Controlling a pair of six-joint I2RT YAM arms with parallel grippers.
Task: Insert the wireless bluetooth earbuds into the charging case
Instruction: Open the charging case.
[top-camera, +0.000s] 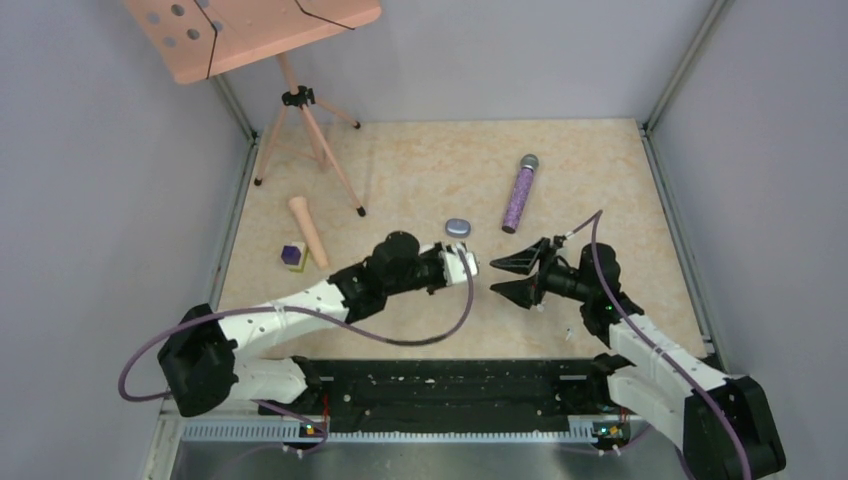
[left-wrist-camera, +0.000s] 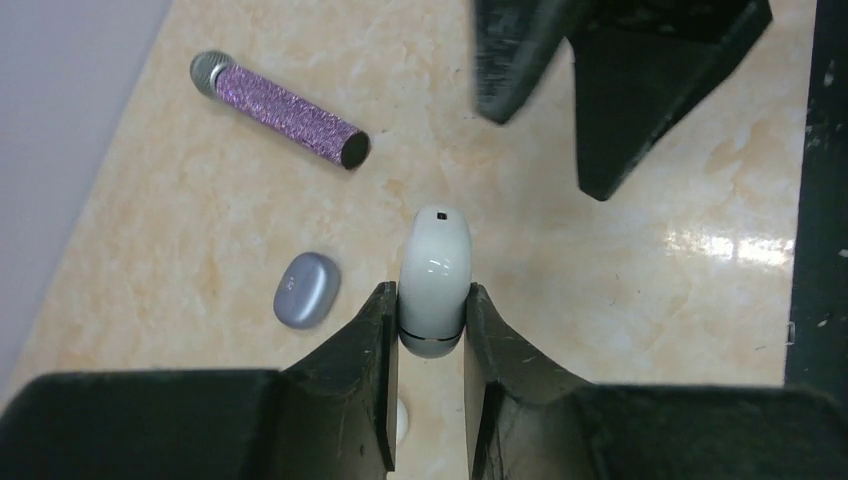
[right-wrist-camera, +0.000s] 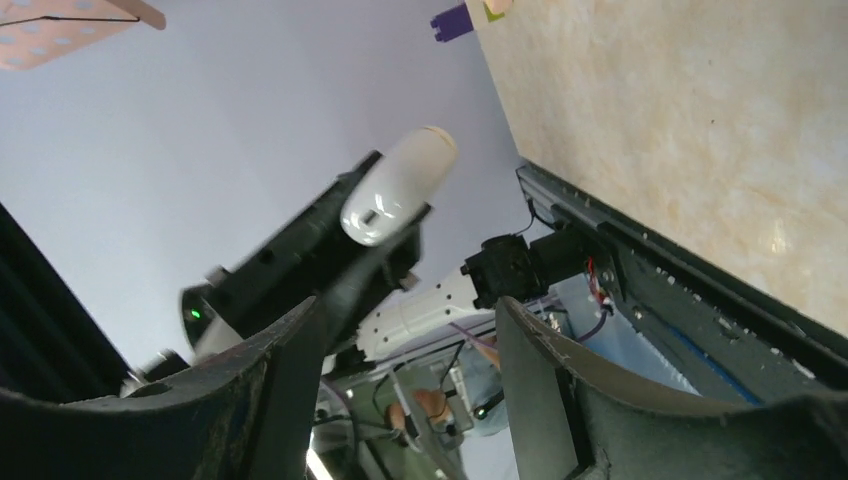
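Observation:
My left gripper (top-camera: 470, 263) is shut on a white charging case (left-wrist-camera: 435, 280), gripped by its sides above the table with the lid closed. The same case (right-wrist-camera: 400, 185) shows in the right wrist view. My right gripper (top-camera: 497, 276) faces it from the right, open and empty, its fingertips (left-wrist-camera: 497, 100) a short way from the case. On the table under my left finger lies a small white rounded bit (left-wrist-camera: 402, 420), mostly hidden, which looks like an earbud. A second, grey-purple charging case (top-camera: 458, 227) lies closed on the table behind the grippers.
A purple glitter microphone (top-camera: 520, 193) lies at the back right. A pink cylinder (top-camera: 308, 230) and a small purple block (top-camera: 292, 254) sit at the left. A tripod (top-camera: 305, 130) carrying a pink board stands at the back left. A black rail (top-camera: 450, 385) runs along the near edge.

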